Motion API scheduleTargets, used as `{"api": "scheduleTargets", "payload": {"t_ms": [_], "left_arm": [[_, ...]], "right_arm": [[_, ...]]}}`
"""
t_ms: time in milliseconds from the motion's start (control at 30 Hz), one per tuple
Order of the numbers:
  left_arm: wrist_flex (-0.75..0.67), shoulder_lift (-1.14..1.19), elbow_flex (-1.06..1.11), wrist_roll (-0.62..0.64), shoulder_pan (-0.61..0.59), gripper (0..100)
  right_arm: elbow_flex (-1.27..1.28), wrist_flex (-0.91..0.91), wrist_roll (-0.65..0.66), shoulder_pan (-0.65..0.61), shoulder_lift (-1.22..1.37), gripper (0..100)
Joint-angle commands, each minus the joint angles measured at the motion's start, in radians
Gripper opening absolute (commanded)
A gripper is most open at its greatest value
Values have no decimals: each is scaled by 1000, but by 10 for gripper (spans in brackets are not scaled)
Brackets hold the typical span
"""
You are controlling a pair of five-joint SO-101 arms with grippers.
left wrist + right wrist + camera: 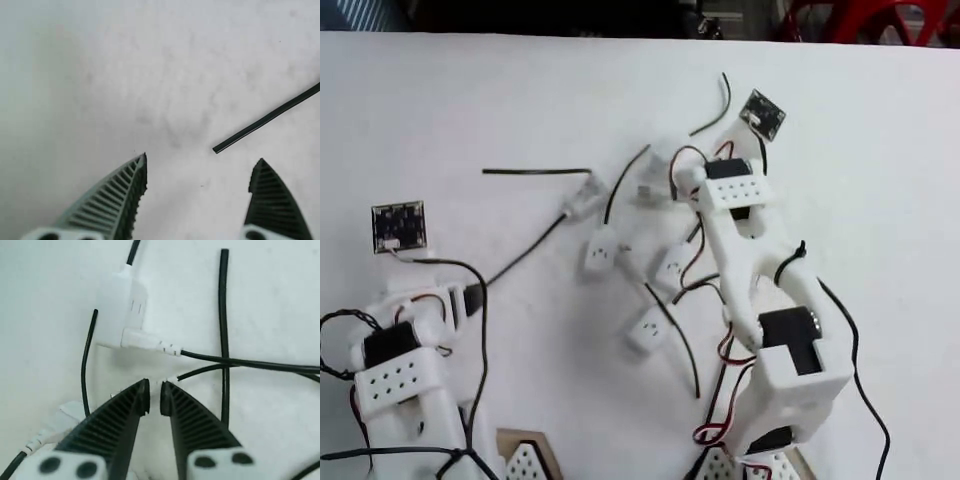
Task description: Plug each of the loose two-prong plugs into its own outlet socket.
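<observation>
Several small white plug and socket pieces with black cords lie mid-table: one, one, one and one. My right gripper is over the far side of this cluster. In the right wrist view it is shut with only a sliver between the tips and nothing in it. Just beyond lie a white socket block with two slots and a white plug touching its side. My left gripper hangs open over bare table near a black cord end, at the near left.
Loose black wires cross the table, one far left of the cluster and one at the back. Two square circuit boards of my wrist cameras sit at the left and back right. Red and black arm cables trail near the right arm's base.
</observation>
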Motion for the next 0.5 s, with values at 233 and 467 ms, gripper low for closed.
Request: {"api": "scheduleTargets", "payload": {"t_ms": [233,467], "left_arm": [[-20,-33,-6,-3,-2,324],[-20,-33,-6,-3,-2,324]], "right_arm": [[-31,-200,155,-105,39,63],[-31,-317,160,-110,134,62]]}}
